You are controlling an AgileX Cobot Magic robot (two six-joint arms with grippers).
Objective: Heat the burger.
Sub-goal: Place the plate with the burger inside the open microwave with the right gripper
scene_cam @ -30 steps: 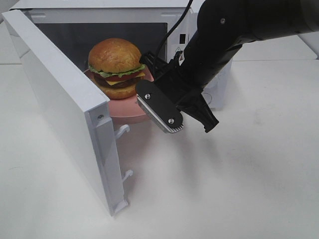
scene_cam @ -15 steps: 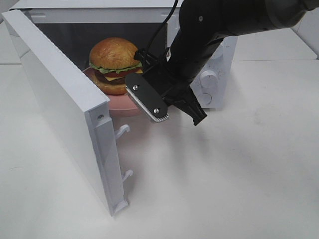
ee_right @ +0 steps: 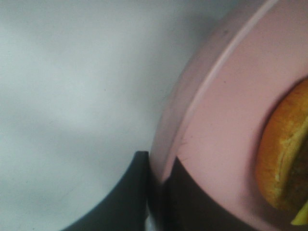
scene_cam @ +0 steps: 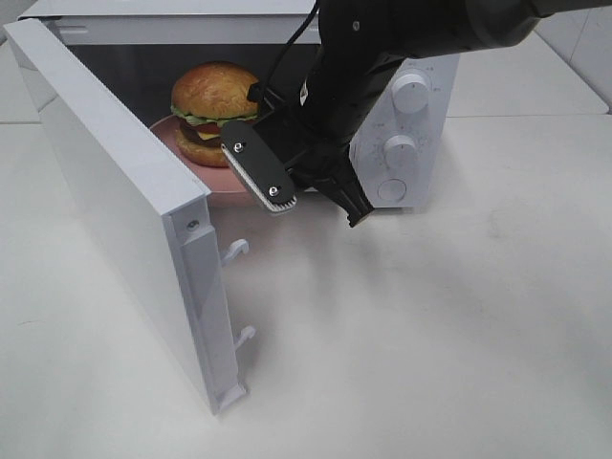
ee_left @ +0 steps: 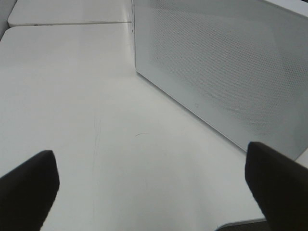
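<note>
Exterior high: round burger [scene_cam: 214,103] with glossy golden-brown bun, green lettuce, red tomato and yellow cheese, seated on round pink plate [scene_cam: 206,182] inside cavity of open white microwave oven [scene_cam: 411,124] on white tabletop [scene_cam: 459,316]; black right gripper [scene_cam: 260,177] at plate's near rim.
Left wrist: left gripper [ee_left: 154,190] spread wide, empty, above tabletop, beside white perforated panel [ee_left: 231,72].
Right wrist: right gripper pressed together, pinching pink plate rim; bun edge visible on plate.

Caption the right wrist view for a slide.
Right gripper clamps the pink plate by its rim; the burger sits on the plate.
</note>
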